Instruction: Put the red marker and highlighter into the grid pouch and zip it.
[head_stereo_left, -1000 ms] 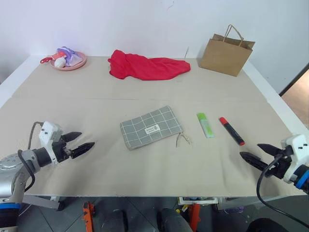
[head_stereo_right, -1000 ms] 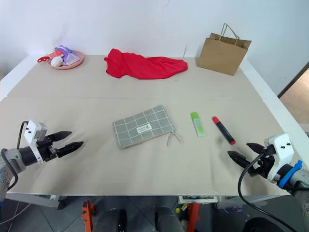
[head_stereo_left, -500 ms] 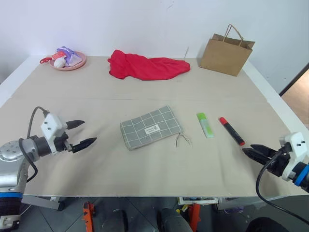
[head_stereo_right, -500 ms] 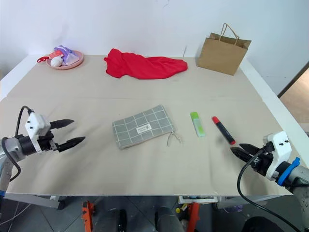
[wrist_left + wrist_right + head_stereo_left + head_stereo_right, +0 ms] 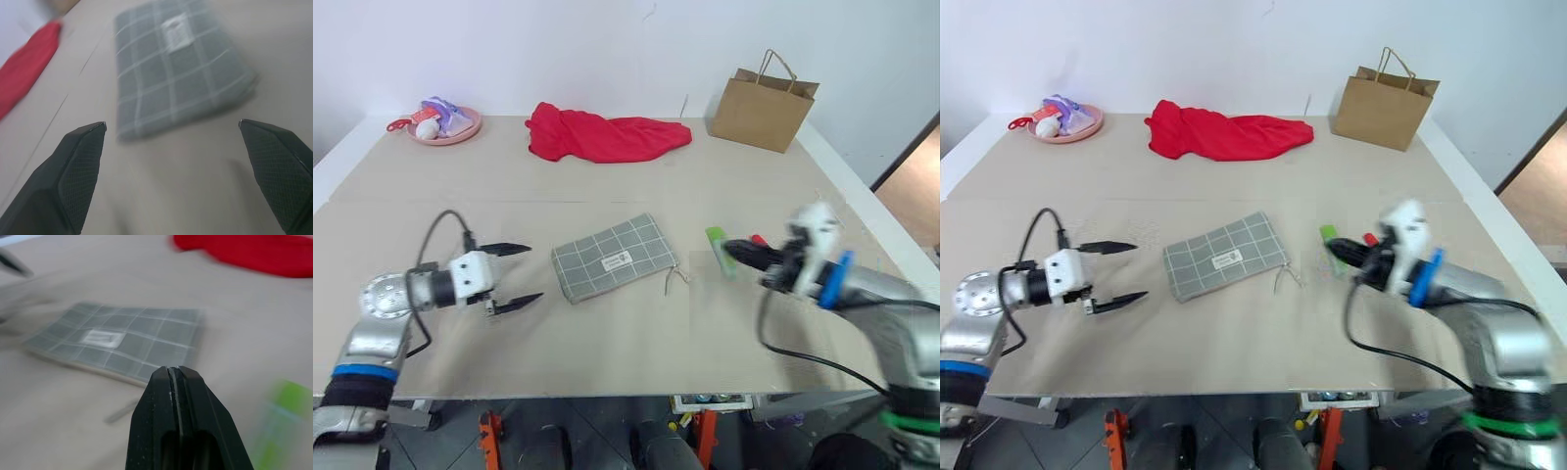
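Beige table (image 5: 607,186) | grey white-gridded grid pouch (image 5: 615,257) flat | left gripper (image 5: 521,275) wide, empty | right gripper (image 5: 732,249) closed, empty

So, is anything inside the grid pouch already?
That cannot be seen: the grid pouch lies flat on the table and its fabric hides the inside. The highlighter is outside it, on the table beside the shut right gripper.

The table (image 5: 607,323) has a beige surface. On it lie the grid pouch (image 5: 615,258) near the middle, the highlighter (image 5: 716,240) and the red marker (image 5: 759,240) toward the right edge. Along the far edge are 3 things: a pink plate (image 5: 445,127) at the left corner, a red cloth (image 5: 604,134), and a brown paper bag (image 5: 762,108) at the right corner.
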You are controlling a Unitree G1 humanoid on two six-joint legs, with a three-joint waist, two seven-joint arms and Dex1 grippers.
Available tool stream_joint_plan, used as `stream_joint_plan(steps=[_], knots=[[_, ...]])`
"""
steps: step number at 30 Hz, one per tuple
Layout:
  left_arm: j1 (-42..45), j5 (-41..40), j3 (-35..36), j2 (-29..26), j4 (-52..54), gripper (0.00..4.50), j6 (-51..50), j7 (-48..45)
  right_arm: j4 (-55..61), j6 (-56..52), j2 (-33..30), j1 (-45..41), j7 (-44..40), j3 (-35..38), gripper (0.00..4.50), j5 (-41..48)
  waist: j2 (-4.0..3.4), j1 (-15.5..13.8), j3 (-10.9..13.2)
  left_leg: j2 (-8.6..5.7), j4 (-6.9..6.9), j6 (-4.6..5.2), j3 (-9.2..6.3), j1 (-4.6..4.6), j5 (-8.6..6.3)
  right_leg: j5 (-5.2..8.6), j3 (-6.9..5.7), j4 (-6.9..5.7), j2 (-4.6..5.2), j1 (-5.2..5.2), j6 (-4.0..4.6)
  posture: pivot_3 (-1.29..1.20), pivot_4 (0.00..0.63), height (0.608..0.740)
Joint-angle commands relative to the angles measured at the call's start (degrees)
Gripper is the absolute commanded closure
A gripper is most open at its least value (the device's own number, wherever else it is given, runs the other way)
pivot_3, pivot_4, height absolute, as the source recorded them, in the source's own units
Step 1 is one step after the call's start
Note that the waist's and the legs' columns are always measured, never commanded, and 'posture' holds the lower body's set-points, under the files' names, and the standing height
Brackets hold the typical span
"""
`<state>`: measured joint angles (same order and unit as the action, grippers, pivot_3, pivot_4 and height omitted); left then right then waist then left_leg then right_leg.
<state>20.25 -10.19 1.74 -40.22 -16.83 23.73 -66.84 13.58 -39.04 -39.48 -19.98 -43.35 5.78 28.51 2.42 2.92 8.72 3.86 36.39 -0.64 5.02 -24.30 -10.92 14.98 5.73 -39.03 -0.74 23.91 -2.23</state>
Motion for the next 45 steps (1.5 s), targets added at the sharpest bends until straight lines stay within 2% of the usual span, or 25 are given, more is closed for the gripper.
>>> stream_joint_plan(steps=[1, 3, 8, 14, 20, 26, 38, 45], knots=[[3.7, -1.2, -1.2, 1.6, -1.6, 0.00, 1.5, -0.7, -12.0, 5.9, 4.1, -10.4, 3.8, -12.6, 4.41, -13.3, -0.03, -0.2, 0.0, 0.01, 0.00, 0.00, 0.06, -0.04, 0.00, 0.00, 0.01, 0.00, 0.02, 0.06, 0.02, 0.00, 0.150, 0.740], [4.6, -1.1, -1.9, 2.2, -2.5, 0.00, 2.0, -0.9, -16.4, 8.0, 6.4, -14.0, 3.6, -15.6, 4.41, -16.0, -0.03, -0.4, 0.0, -0.07, 0.04, 0.00, 0.07, -0.31, 0.01, -0.17, 0.03, -0.02, 0.05, 0.26, 0.27, 0.00, 0.150, 0.740], [5.6, -1.4, -2.5, 2.9, -3.9, 0.00, 2.4, -1.9, -25.3, 12.3, 11.4, -19.3, 3.2, -19.1, 4.41, -20.1, -0.04, -0.4, 0.0, -0.12, 0.07, 0.01, -0.01, -0.75, -0.04, -0.14, -0.02, -0.02, 0.07, 0.62, 0.23, 0.00, 0.150, 0.740], [6.2, -1.4, -3.1, 3.1, -4.3, 0.00, 2.9, -2.7, -31.4, 18.0, 10.2, -20.1, 1.9, -25.8, 4.41, -28.8, -0.06, -0.4, 0.0, -0.12, 0.06, 0.01, -0.07, -0.82, -0.06, -0.14, -0.12, -0.01, 0.09, 0.67, 0.25, 0.00, 0.150, 0.740], [6.1, -1.9, -4.0, 3.5, -3.0, 0.00, 2.4, -3.8, -31.4, 15.9, 11.2, -24.5, 0.3, -18.9, 4.41, -24.5, -0.07, -0.4, 0.0, -0.10, 0.19, 0.03, -0.11, -0.63, 0.09, -0.27, -0.17, -0.05, 0.08, 0.42, 0.26, 0.00, 0.150, 0.740], [6.4, -1.1, -6.3, 4.6, -1.1, 0.00, 2.9, -4.3, -29.9, 14.9, 11.1, -22.1, -1.8, -20.2, 4.41, -26.0, -0.08, -0.4, 0.0, -0.09, 0.17, 0.04, -0.12, -0.66, 0.10, -0.27, -0.17, -0.05, 0.06, 0.45, 0.26, 0.00, 0.150, 0.740], [10.0, 4.1, -10.4, 5.5, -10.0, 0.00, 12.1, -4.2, -30.6, 15.3, 12.5, -21.2, 0.4, -19.6, 4.41, -28.0, -0.13, -0.3, 0.0, -0.10, 0.18, 0.05, -0.16, -0.68, 0.10, -0.28, -0.20, -0.06, 0.04, 0.47, 0.28, 0.00, 0.150, 0.740], [15.0, 7.3, -12.9, 9.9, -18.0, 0.00, 19.6, -1.9, -31.1, 15.8, 12.7, -21.8, 0.3, -19.5, 4.41, -28.3, -0.14, -0.4, 0.0, -0.13, 0.19, 0.05, -0.16, -0.70, 0.10, -0.27, -0.19, -0.06, 0.06, 0.46, 0.26, 0.00, 0.150, 0.740]])
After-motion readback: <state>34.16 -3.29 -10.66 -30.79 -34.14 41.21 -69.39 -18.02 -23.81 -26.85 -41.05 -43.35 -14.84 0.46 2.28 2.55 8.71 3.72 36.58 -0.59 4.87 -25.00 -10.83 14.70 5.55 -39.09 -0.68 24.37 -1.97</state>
